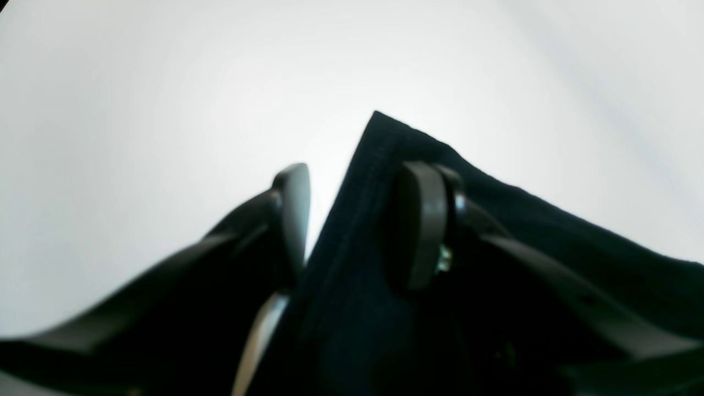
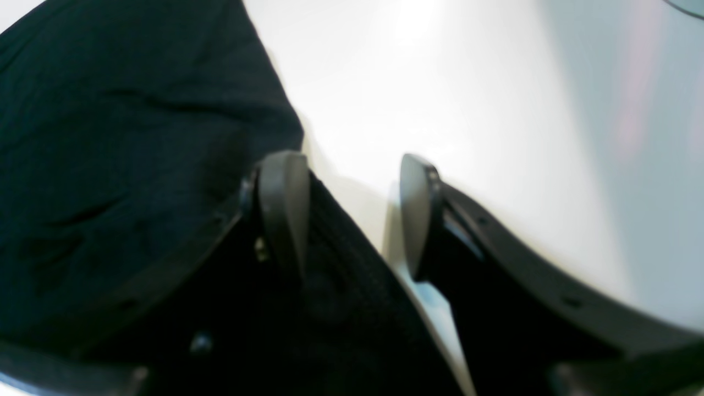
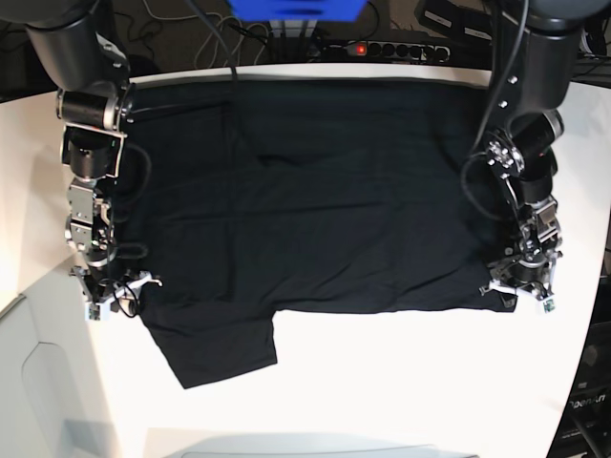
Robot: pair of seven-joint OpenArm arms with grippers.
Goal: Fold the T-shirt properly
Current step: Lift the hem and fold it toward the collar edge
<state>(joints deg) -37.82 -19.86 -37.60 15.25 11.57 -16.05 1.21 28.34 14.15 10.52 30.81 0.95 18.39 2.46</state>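
The T-shirt [image 3: 315, 219] is lying spread flat across the table [image 3: 401, 382], reaching its far edge. One sleeve is sticking out toward the near left. The right gripper [image 3: 113, 291] is sitting at the shirt's left edge, the left gripper [image 3: 520, 284] at its near right corner. A power strip [image 3: 382, 48] is lying behind the table.

text: none readable | labels: none | brands: none | numbers: none | signs: none
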